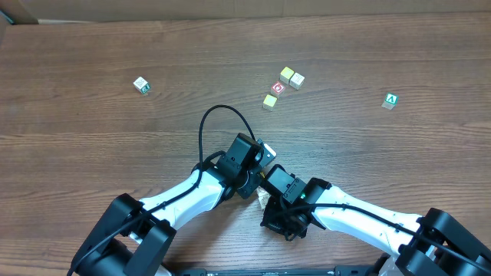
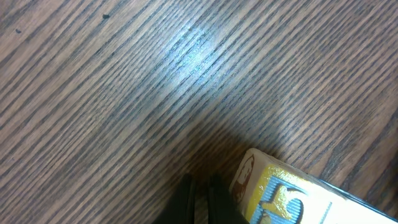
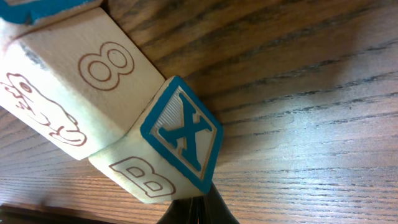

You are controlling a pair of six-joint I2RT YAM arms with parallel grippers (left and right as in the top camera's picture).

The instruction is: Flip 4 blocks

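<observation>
- Three pale blocks [image 1: 287, 74] are seen clustered beyond the arms on the table [image 1: 77, 169], close beside a red-faced cube [image 1: 278, 88].
- A fourth block [image 1: 141, 85] is set well apart to the left.
- The right gripper [image 3: 200, 208] is clenched on nothing, with an "X" cube [image 3: 180, 134] and an "8" cube [image 3: 81, 93] pressed together just ahead.
- The left gripper [image 2: 200, 186] is likewise clamped empty beside a picture cube [image 2: 280, 193].
- A green "A" cube [image 1: 391, 100] is seen far right.

Yellowish block [image 1: 287, 73] touching cream block [image 1: 297, 80]; third block [image 1: 270, 100] near; fourth block [image 1: 141, 85] apart
</observation>
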